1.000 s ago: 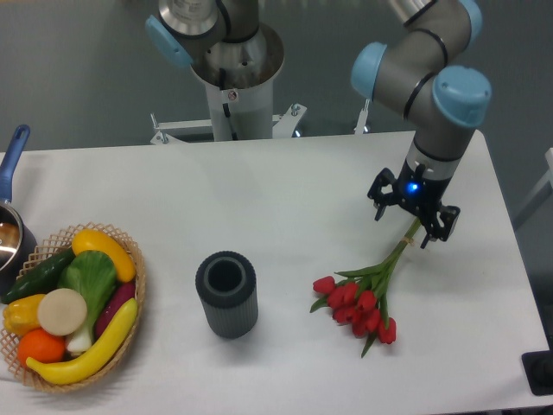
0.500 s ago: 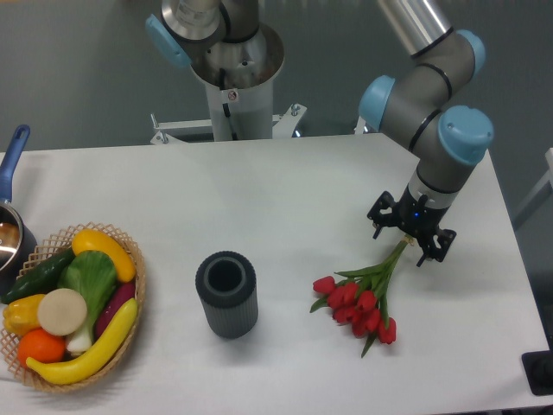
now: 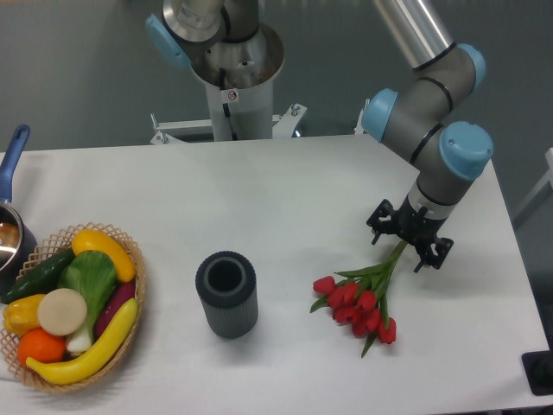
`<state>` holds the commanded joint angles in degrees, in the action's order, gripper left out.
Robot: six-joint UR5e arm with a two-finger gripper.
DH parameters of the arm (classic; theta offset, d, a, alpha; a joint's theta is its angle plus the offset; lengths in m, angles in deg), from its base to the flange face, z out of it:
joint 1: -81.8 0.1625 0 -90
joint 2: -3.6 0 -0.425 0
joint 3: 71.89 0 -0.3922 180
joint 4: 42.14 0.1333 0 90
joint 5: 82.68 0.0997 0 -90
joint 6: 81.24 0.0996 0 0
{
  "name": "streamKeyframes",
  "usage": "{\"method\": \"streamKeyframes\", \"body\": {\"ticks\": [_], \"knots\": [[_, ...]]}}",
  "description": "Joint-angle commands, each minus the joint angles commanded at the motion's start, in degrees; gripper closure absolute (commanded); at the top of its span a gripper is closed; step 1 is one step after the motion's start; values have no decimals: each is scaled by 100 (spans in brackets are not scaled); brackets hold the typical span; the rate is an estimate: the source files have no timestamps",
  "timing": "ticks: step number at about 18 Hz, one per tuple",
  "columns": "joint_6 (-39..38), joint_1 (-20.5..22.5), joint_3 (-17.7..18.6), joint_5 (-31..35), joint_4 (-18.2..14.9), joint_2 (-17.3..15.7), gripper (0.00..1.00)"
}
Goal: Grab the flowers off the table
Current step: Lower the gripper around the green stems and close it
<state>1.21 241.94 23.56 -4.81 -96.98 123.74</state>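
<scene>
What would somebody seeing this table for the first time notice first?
Probably the flowers, a bunch of red tulips lying on the right of the white table, with the end effector low over their stem ends. Next, the basket of colourful vegetables at the left edge, and the dark ribbed cylinder standing upright between them.

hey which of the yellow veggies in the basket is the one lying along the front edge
The long curved yellow one, stretching from beside the orange up towards the right side of the basket. The other yellow pieces sit at the back and left.
</scene>
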Motion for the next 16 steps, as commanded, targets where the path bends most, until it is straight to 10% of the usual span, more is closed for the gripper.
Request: {"method": "streamKeyframes", "body": {"ticks": [16], "knots": [[-9, -79, 114, 79, 229, 71, 25]]}}
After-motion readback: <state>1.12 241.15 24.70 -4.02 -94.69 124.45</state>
